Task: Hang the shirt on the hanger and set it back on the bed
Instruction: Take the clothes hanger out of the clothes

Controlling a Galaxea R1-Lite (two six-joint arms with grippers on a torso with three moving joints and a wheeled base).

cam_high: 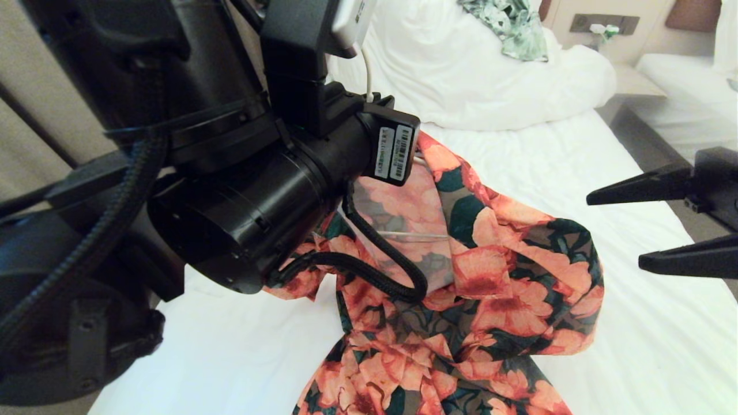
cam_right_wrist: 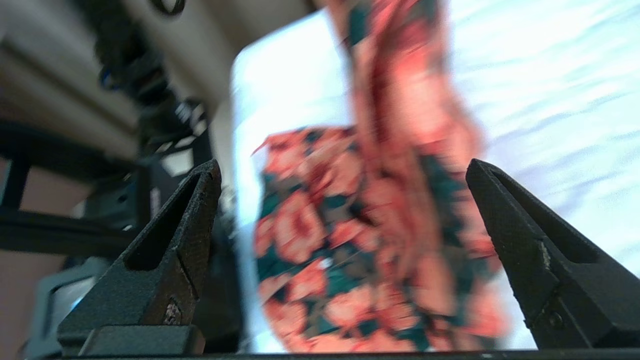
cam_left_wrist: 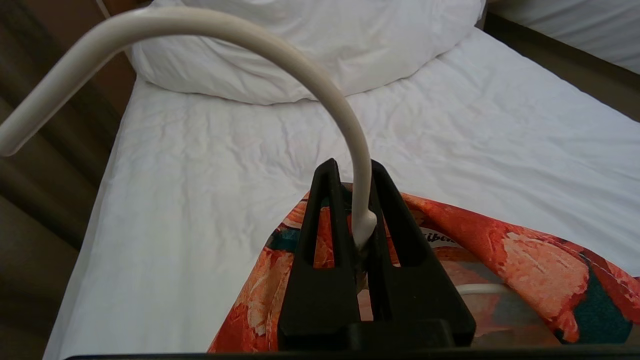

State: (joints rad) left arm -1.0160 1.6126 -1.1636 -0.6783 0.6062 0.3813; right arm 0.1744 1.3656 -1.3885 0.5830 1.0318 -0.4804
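Left gripper [cam_left_wrist: 356,220] pinching the hanger [cam_left_wrist: 320,85], shirt [cam_high: 490,288] draped above the bed [cam_high: 634,323]. Right gripper [cam_high: 614,230] spread wide beside it.

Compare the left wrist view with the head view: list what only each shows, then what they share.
Left wrist view only: the left gripper shut on the neck of the hanger, whose curved hook arches above it, and the shirt's label beside the jaws.

Head view only: the right gripper, open and empty, beside the shirt; a green leafy garment on the duvet; a second bed; the left arm blocking its own gripper.

Both: the shirt hanging over the bed, a thin hanger bar inside it, and the white bedding.
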